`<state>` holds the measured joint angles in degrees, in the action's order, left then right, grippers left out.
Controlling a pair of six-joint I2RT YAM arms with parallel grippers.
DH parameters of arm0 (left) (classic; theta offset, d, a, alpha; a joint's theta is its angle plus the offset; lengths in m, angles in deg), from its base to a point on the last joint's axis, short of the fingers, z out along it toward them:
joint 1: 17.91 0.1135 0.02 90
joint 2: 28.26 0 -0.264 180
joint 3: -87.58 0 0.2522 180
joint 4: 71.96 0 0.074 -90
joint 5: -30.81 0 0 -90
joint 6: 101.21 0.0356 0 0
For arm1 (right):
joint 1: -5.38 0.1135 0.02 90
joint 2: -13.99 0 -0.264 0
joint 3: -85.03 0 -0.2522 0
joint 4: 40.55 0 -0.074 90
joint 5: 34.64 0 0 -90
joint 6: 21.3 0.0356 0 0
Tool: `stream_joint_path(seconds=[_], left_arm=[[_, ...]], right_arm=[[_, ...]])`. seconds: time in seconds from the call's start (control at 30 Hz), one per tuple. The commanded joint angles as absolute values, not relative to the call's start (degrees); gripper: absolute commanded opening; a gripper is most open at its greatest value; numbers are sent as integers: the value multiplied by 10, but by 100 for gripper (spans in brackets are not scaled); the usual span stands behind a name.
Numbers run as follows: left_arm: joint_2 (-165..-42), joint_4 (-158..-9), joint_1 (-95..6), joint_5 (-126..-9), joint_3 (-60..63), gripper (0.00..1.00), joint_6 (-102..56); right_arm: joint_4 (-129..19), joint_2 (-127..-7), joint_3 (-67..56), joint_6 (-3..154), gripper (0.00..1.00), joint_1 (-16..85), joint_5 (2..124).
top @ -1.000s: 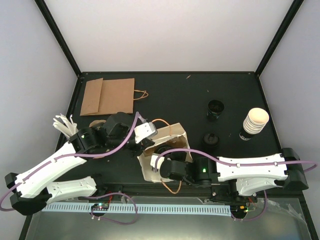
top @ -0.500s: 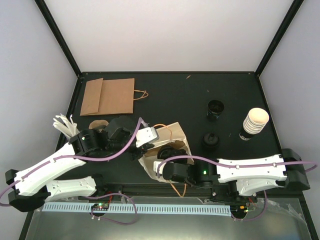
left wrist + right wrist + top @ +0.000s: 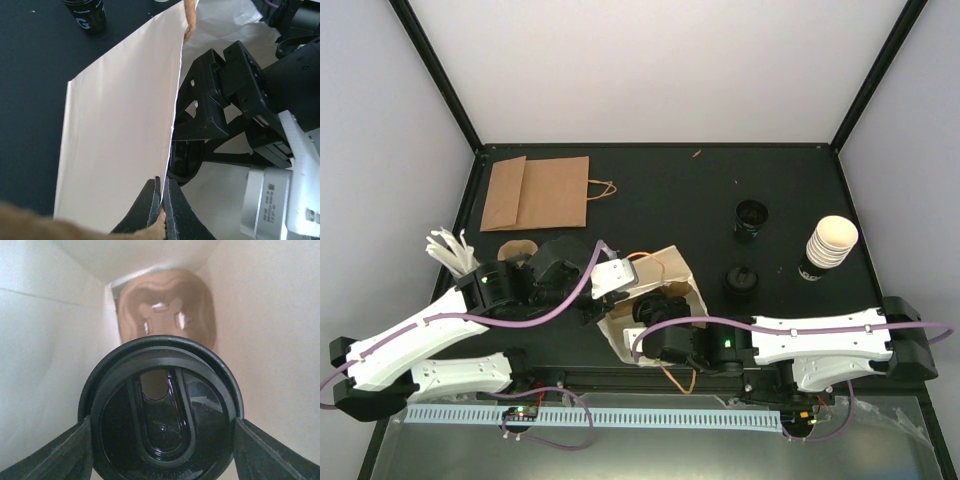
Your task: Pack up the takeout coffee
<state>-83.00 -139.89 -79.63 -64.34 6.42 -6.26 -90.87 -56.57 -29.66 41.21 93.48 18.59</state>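
Status: your right gripper (image 3: 162, 456) is inside the cream-white paper bag (image 3: 677, 268). Its fingers (image 3: 67, 455) are spread wide and pressed against both sides of the takeout coffee (image 3: 162, 412), a small paper cup that shows only its round black plastic lid (image 3: 205, 365). The coffee is therefore gripped within the bag's walls, short of a brown moulded-pulp insert (image 3: 165, 305) at the far end. You cannot tell whether the cup's base rests on anything.

Your left gripper (image 3: 161, 200) is clenched on the thin edge of one bag wall, keeping the mouth apart.

Risks, as judged:
1. If you let go before the base is seated, the cup drops or tips and the lid may pop off.
2. The left pinch has very little paper. If it slips or tears, the wall folds onto the right arm and the mouth closes.
3. The wide fingers sit close to both walls, so pulling out crooked could drag the bag or tip the cup.
4. The lid hides the landing spot, so a blind set-down may catch a ridge of the insert and leave the cup leaning.
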Motion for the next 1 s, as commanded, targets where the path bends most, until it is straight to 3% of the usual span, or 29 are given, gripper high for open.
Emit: stream_joint_path(seconds=[0.0, 0.33, 0.97], left_arm=[[-827, -1382, -802, -631, 51, 2, -54], [-823, -1385, -810, -636, 42, 2, -56], [-803, -1382, -821, -686, 37, 2, -66]], right_arm=[[-931, -571, -254, 381, 55, 939, 199], [-913, -585, -273, 352, 52, 939, 163], [-902, -614, -281, 412, 53, 964, 213]])
